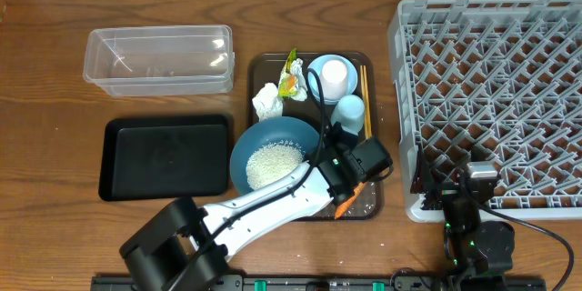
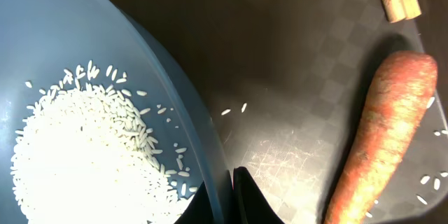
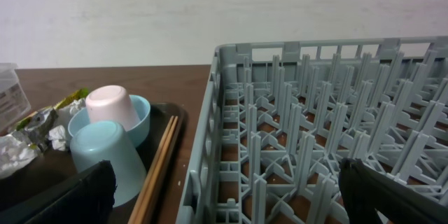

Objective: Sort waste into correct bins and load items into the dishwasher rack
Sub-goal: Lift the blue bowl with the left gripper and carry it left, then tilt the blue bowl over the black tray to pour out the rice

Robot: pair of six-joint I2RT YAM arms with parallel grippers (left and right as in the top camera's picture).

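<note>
Closest to the lens, the left gripper (image 2: 222, 197) is pinched shut on the rim of the large dark-blue bowl (image 1: 273, 145), one finger inside and one outside. At the far left of the wooden table (image 1: 55, 100) the clear plastic tub (image 1: 157, 59) lies with its long side across, and the black tray (image 1: 164, 156) lies nearer the robot, turned the same way. Next comes the brown serving tray (image 1: 264, 64); the dark-blue bowl sits at its near left corner, mouth up, with white rice grains (image 1: 273, 162) heaped inside. Behind it are the crumpled tissue (image 1: 266, 100) and the yellow-green wrapper (image 1: 291, 77). A white cup (image 1: 334, 75) stands mouth down in the small light-blue bowl (image 3: 140, 115), and the pale-blue cup (image 1: 349, 109) stands mouth down just in front. Wooden chopsticks (image 1: 365, 100) lie along the serving tray's right edge, running front to back. Near that tray's front, the carrot (image 2: 381, 133) lies on a diagonal, its thin end toward the robot. Rightmost is the grey dishwasher rack (image 1: 491, 91), with the right gripper (image 3: 224, 206) at its near edge, fingers spread wide and holding nothing.
</note>
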